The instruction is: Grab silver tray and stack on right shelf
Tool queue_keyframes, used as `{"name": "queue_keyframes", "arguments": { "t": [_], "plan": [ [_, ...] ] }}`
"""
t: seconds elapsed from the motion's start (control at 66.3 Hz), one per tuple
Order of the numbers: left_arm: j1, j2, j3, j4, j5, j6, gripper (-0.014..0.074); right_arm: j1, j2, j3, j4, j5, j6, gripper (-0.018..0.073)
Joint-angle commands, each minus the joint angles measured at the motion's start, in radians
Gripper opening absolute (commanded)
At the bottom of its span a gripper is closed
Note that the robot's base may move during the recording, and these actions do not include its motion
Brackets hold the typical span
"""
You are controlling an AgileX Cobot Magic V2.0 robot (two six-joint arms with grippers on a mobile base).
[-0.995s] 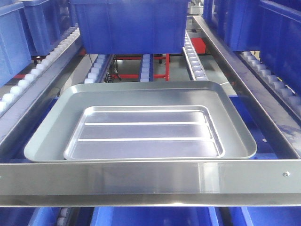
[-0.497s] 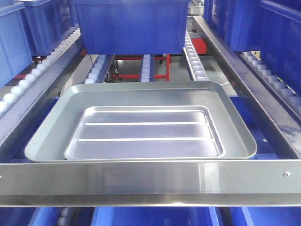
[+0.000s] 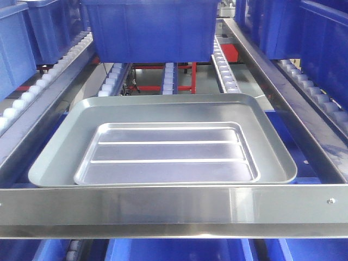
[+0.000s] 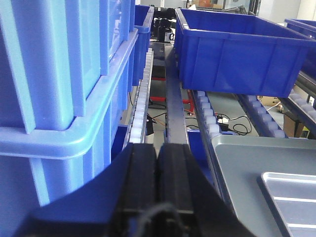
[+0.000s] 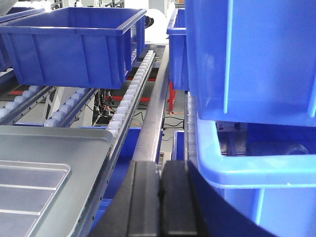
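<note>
Blue plastic bins everywhere: racks on both sides are packed with them, and one big blue bin (image 3: 149, 30) sits up-slope in the centre lane, on the rollers behind the trays.

Right shelf (image 3: 174, 209) fills the front view: sloped steel roller rack, side rails running back, lanes of small pale rollers (image 3: 224, 68), broad flat steel crossbar along the front edge.

Large dull grey tray (image 3: 65, 152) lies flat on the rollers, its near edge right against the crossbar. Smooth base, low rim, rounded corners.

Silver tray (image 3: 166, 152) sits inside the grey tray, nested on its base, toward the near side. Shiny, two long raised ribs across it, near rim just behind the crossbar. Sits level, roughly centred left to right. Nothing is touching it.

Left gripper (image 4: 157, 163): black fingers pressed together, no gap between them, nothing held. It's off to the left of the trays, over the steel rail between the lanes, with a stacked blue bin (image 4: 54, 84) close on its left. Grey tray corner and a bit of the silver tray show at lower right of that view.

Right gripper (image 5: 160, 197): same story, fingers closed flat against each other, empty. It's on the right of the trays, by the right rail, with a blue bin rim (image 5: 252, 168) just beside it on the right. Both trays show at lower left of that view.
</note>
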Motion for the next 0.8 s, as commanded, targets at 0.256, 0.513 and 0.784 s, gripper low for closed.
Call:
{"name": "queue_keyframes", "arguments": {
  "t": [0.256, 0.513, 0.784],
  "plan": [
    [-0.007, -0.014, 0.026, 0.018, -0.096, -0.011, -0.0090, -0.004, -0.018, -0.001, 0.003, -0.091, -0.001, 0.0049],
    [-0.007, -0.014, 0.026, 0.014, -0.096, -0.011, -0.0090, -0.004, -0.018, -0.001, 0.003, -0.091, -0.001, 0.0049],
    [-0.007, -0.014, 0.026, 0.014, -0.096, -0.011, -0.0090, -0.004, -0.018, -0.001, 0.003, -0.091, -0.001, 0.0049]
  ]
}}
